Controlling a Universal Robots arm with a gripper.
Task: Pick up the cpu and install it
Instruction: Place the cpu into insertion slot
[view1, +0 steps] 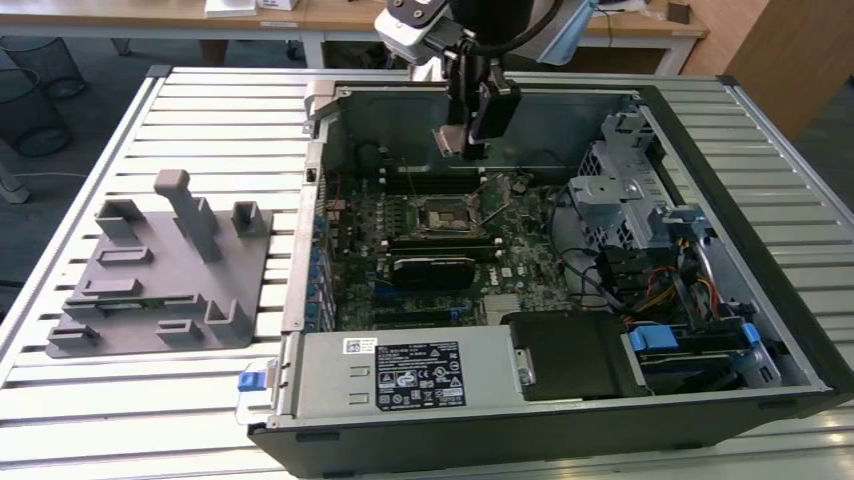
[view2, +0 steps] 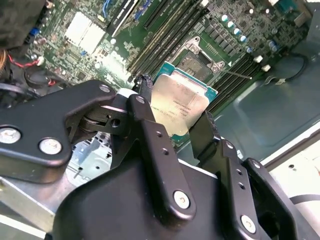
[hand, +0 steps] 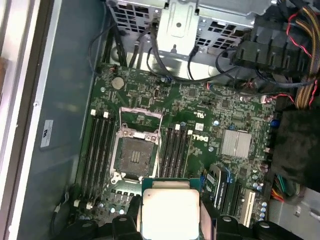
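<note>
The black pincer (view1: 470, 135) is clamped on the flat silver square cpu (view2: 181, 107), near the open metal-framed black socket (hand: 136, 156). I judge the chip is best held level and squared to that frame.

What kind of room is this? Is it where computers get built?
Probably a robot lab or workshop, not a home. An open computer case sits on a slatted metal table beside a grey fixture plate, the gripper holds the cpu above the motherboard, and wooden desks stand behind.

Slatted metal table (view1: 200, 110), grey fixture plate (view1: 134, 285) toward the exterior view's left, open computer case (view1: 534, 440) just beside it
</note>
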